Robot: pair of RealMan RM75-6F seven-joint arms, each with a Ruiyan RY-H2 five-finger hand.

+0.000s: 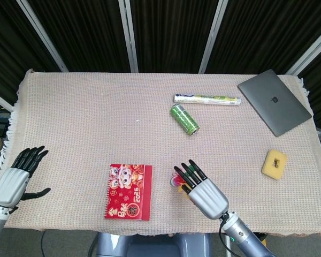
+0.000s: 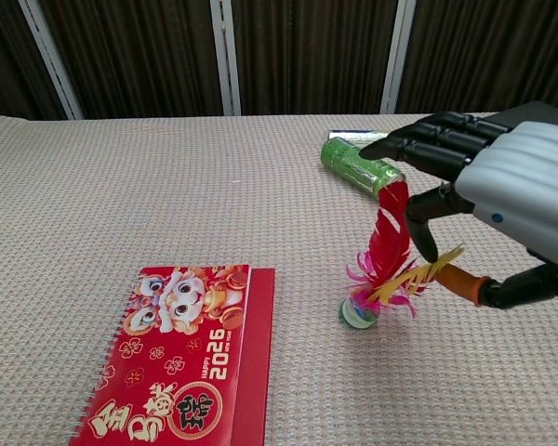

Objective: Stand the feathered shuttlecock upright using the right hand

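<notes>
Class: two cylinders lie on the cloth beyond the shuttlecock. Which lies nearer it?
The green can: short, angled, nearer the shuttlecock than the long white tube behind it.

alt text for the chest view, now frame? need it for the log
The robot's right hand holds a feathered shuttlecock by its feathers, base resting on the woven tablecloth, feathers up and tilted. A red 2026 calendar lies to its left; a green can lies behind.
</notes>
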